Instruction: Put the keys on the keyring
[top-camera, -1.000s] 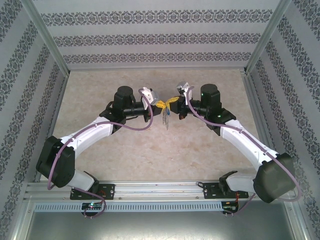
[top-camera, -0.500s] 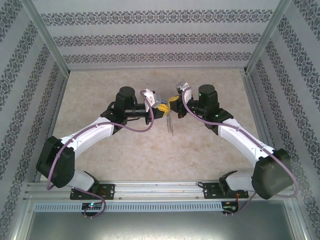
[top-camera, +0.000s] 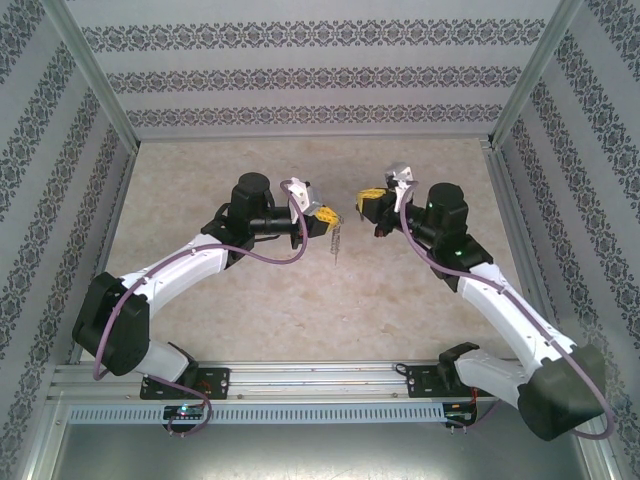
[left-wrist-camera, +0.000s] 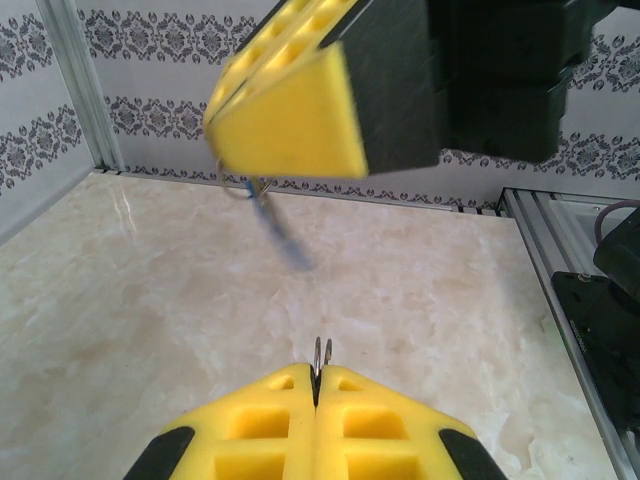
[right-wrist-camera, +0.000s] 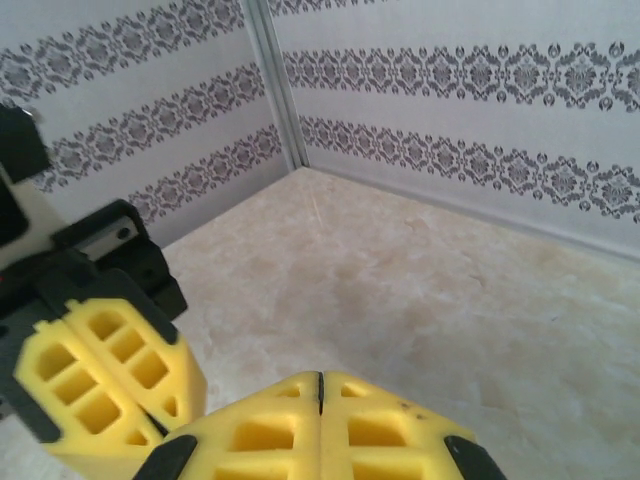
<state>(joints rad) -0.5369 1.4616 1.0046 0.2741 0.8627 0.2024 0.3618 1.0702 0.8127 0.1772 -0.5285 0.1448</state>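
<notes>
Where patterned walls (top-camera: 300, 80) enclose the marbled table (top-camera: 300, 300), the left hand (top-camera: 325, 213) pinches the keyring (top-camera: 336, 238), the right hand (top-camera: 364, 200) closed.

High rear view downward, close low wrist views, shared table (top-camera: 300, 310)

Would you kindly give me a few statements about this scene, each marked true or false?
1. The yellow-padded left pincer and the yellow-padded right pincer are both shut. True.
2. The two pincers touch each other. False: a gap separates them.
3. A thin coiled metal spring dangles by the left pincer's tip. True.
4. The left pincer is closed on nothing. False: the edge of a grey metal keyring pokes out between its fingertips.
</notes>
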